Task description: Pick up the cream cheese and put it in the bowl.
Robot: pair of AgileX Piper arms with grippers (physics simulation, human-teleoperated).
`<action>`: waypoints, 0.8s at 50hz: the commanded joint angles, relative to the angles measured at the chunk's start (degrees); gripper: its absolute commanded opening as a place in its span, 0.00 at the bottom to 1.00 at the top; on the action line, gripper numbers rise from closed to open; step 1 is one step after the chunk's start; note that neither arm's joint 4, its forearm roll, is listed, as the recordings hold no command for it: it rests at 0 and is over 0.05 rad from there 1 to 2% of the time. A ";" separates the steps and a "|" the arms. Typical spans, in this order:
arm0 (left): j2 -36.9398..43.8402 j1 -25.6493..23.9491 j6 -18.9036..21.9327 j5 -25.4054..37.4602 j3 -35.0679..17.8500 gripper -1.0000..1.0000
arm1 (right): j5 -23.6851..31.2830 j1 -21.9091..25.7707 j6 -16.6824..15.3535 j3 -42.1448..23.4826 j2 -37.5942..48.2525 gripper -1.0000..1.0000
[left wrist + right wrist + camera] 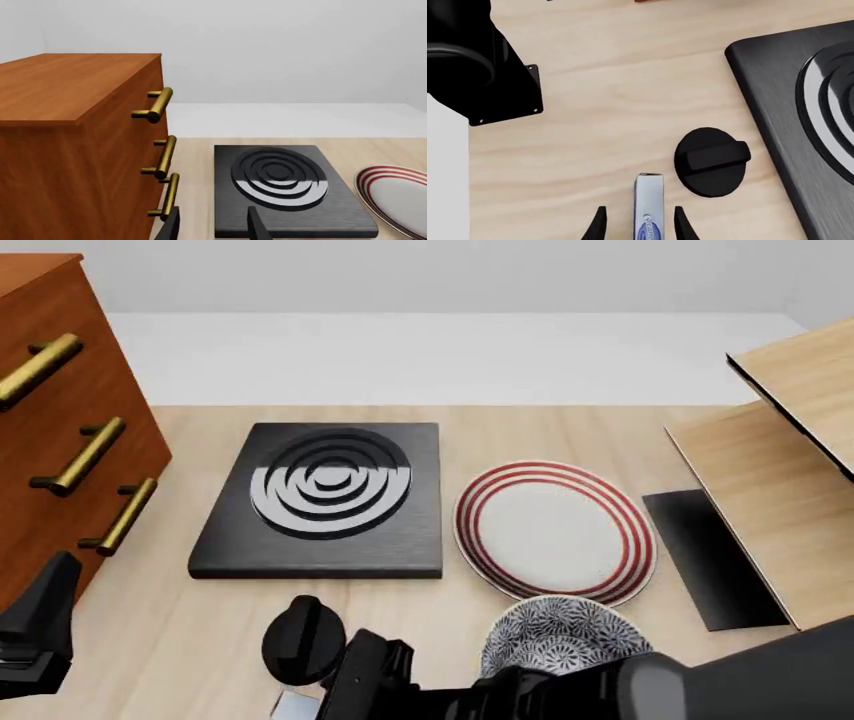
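Where the right arm reaches across the near edge of the desk [561, 430], its right end effector [638, 222] hangs over the cream cheese [648, 205], the 2 fingers spread apart with the narrow box standing on edge between them; in the right wrist view a gap shows on either side of the box, so the fingers are not pressed on it. The cream cheese is pale silver-blue with a dark blue oval logo, and it rests on the wood just beside the black round knob [712, 160], at the near left part of the desk. In the front view only a pale corner of the box [295, 704] shows below the knob [299, 638], beside the dark body of the right arm.

The bowl [566, 636], white with a dense grey-blue speckle, sits to the right of the knob, near the front edge, partly covered by the right arm. Just beyond it lies the flat plate [554, 530] with red rings, and to the plate's left the black stove slab [327, 500] with its ringed burner.

The left end effector [212, 225] points toward the stove slab beside the wooden drawer cabinet [73, 130] with brass handles at the far left; its 2 fingertips stand apart, with nothing between them.
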 commanded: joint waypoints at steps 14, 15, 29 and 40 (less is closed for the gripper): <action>0.00 0.00 0.00 0.00 0.00 1.00 | -1.69 -0.50 0.36 -0.01 3.18 1.00; 0.00 0.00 0.00 0.00 0.00 1.00 | -1.85 -0.50 0.51 0.02 3.38 1.00; 0.00 0.00 0.00 0.00 0.00 1.00 | -1.87 -0.86 -0.28 0.57 2.57 0.00; 0.00 0.00 0.00 0.00 0.00 1.00 | -0.71 -0.81 -0.97 0.61 0.47 0.00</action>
